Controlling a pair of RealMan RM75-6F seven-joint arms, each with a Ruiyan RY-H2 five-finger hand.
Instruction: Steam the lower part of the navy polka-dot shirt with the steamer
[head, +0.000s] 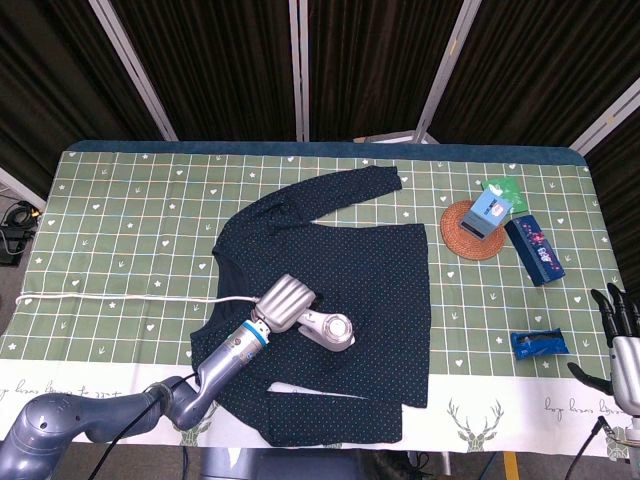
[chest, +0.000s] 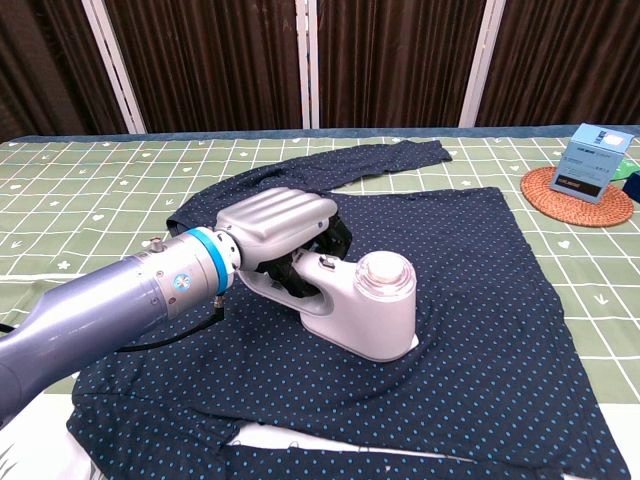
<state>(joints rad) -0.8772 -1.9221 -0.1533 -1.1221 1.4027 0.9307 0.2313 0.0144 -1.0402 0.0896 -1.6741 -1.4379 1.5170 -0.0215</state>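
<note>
The navy polka-dot shirt (head: 350, 270) (chest: 480, 270) lies flat on the green checked tablecloth, hem toward the right. My left hand (head: 286, 301) (chest: 275, 230) grips the handle of the white steamer (head: 332, 329) (chest: 372, 312), which rests on the shirt's middle toward the near edge. Its white cord (head: 120, 298) trails off to the left. My right hand (head: 620, 345) hangs off the table's right end, fingers spread and empty; the chest view does not show it.
A round woven coaster (head: 470, 228) (chest: 580, 195) carries a small blue-and-white box (head: 490, 212) (chest: 592, 162) at the back right. A dark blue box (head: 533, 250) and a blue packet (head: 538, 344) lie near the right edge. A green item (head: 499, 187) sits behind the coaster.
</note>
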